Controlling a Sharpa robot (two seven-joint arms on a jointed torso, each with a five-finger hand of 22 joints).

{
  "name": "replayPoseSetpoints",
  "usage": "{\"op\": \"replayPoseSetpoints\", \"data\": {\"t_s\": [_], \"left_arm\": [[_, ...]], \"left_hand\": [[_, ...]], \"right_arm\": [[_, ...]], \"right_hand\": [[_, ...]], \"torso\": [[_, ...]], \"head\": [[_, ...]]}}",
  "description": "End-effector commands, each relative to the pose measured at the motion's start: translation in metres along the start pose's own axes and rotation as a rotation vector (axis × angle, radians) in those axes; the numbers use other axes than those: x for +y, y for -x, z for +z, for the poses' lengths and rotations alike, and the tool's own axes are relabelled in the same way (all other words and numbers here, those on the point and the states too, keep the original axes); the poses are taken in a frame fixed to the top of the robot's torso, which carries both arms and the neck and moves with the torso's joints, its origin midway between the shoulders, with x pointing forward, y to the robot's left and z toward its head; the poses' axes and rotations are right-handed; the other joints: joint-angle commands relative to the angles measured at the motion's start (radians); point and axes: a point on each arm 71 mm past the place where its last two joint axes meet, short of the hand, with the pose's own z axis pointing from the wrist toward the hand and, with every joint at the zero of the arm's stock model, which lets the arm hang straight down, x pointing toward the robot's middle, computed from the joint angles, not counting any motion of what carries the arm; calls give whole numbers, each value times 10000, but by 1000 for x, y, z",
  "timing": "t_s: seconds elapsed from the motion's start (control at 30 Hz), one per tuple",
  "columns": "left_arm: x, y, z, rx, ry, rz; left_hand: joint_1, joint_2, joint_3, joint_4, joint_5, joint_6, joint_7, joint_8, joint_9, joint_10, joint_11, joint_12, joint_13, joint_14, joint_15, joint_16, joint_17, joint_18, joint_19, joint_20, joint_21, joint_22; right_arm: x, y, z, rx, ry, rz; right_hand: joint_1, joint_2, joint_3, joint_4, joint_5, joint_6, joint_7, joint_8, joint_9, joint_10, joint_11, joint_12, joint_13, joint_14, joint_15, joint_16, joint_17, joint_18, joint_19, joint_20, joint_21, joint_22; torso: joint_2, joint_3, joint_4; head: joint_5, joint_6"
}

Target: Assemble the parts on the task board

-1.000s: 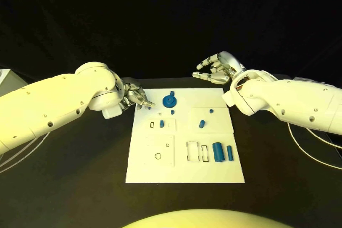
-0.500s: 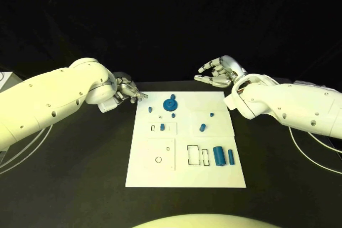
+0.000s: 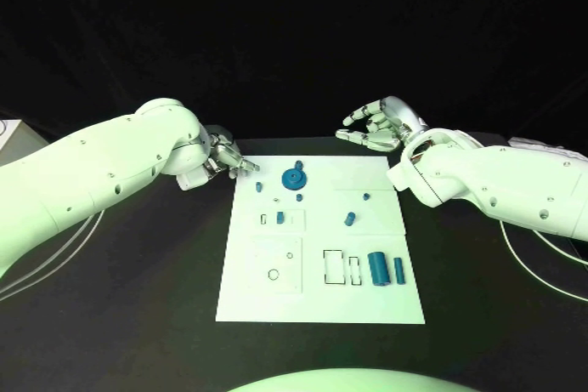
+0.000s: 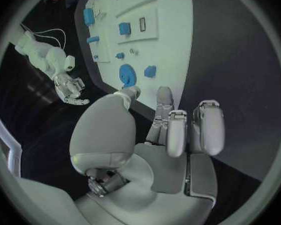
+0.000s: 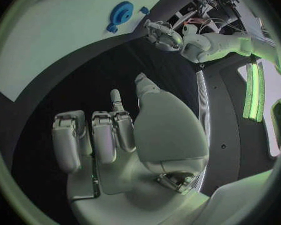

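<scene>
A black table (image 3: 122, 273) is carrying the white task board (image 3: 316, 290) at centre, blue parts (image 3: 293, 178) lying on it (mostly toward twelve o'clock). The left hand (image 3: 225, 160) is hovering at ten o'clock and the right hand (image 3: 377, 126) at one o'clock, both holding nothing, fingers loosely apart.

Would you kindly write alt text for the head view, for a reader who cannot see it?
A white task board carrying small blue parts lies on a black table, among them a round blue wheel near its far edge. The left robot hand and right robot hand hover empty beside its far corners.
</scene>
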Motion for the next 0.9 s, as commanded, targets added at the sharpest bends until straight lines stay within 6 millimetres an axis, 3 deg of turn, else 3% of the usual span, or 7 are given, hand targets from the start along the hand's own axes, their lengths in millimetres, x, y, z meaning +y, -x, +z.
{"op": "replayPoseSetpoints", "data": {"t_s": [0.03, 0.5, 0.9], "left_arm": [[-3, -4, 2, 452, -117, 366], [-7, -11, 5, 809, -166, 616], [-9, -18, 10, 1160, -118, 849]], "left_hand": [[-125, 6, -95, -3, -70, 68, -18, 8, -28, 61, 23, 66, 21, 1029, 34, 26, 2574, 42, 41, 48, 65, 153], [-272, 52, -335, -18, -349, 159, -67, 77, -132, 154, -13, 224, 82, 1043, 6, 44, 2603, 23, 85, 31, 115, 246], [-29, 144, -341, -47, -339, 322, -126, 142, -203, 264, -69, 352, 159, 1055, -38, 59, 2627, 9, 123, 7, 157, 322]], "right_arm": [[2, -1, 0, 42, 165, 8], [3, -2, 1, 67, 172, 10], [4, -3, 1, 100, 186, 21]], "right_hand": [[-4, 53, -60, -15, 34, -82, 9, 25, -9, 404, 61, -35, 2060, 863, 63, -55, 1863, -66, 912, 66, -54, 2426], [-9, 65, -68, -12, 52, -84, 9, 27, -9, 402, 62, -37, 2058, 864, 62, -53, 1869, -63, 907, 66, -65, 2419], [-14, 79, -77, -11, 73, -87, 9, 29, -9, 410, 62, -27, 2064, 866, 62, -50, 1877, -65, 911, 65, -57, 2424]], "torso": [[17, 2, -5], [-2, 7, -7], [15, 2, -18]], "head": [[12, -6], [18, -51], [2, -47]]}}
